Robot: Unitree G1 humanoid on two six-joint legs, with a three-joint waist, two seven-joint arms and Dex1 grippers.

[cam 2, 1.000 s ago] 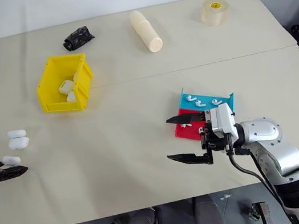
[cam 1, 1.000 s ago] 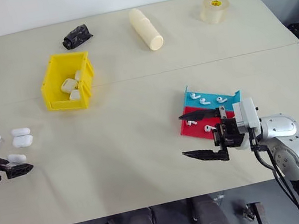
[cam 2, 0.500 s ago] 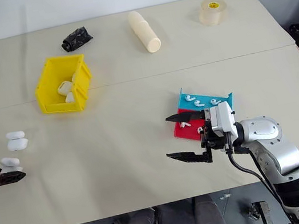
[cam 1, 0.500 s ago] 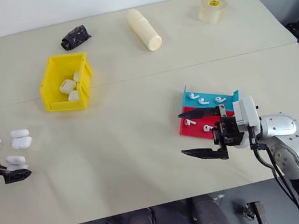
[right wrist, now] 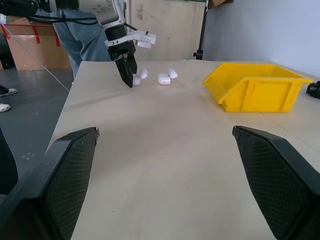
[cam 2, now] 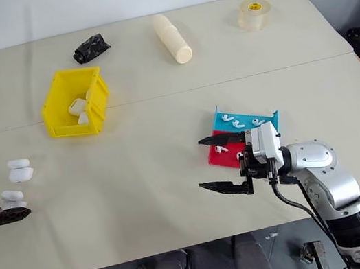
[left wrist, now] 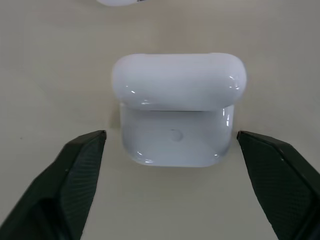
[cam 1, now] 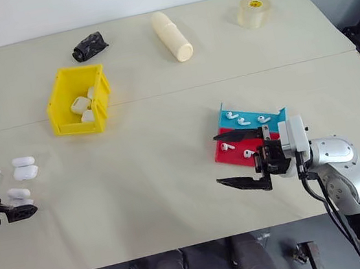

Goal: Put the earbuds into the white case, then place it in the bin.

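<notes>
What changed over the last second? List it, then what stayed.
The left gripper has shifted slightly, open above a white case on the table; gaps remain on both sides, so nothing is gripped yet. The right gripper stayed open in place. The yellow bin, trays and earbuds stayed put.

Small glossy white rounded-rectangular earbud case (left wrist: 178, 115) lies on the table, lid open, near one identical case. Tiny white stemmed earbuds (cam 1: 245, 121) lie scattered on teal and red trays. Bright yellow rectangular plastic bin (cam 1: 63, 106) holds several white cases.
</notes>
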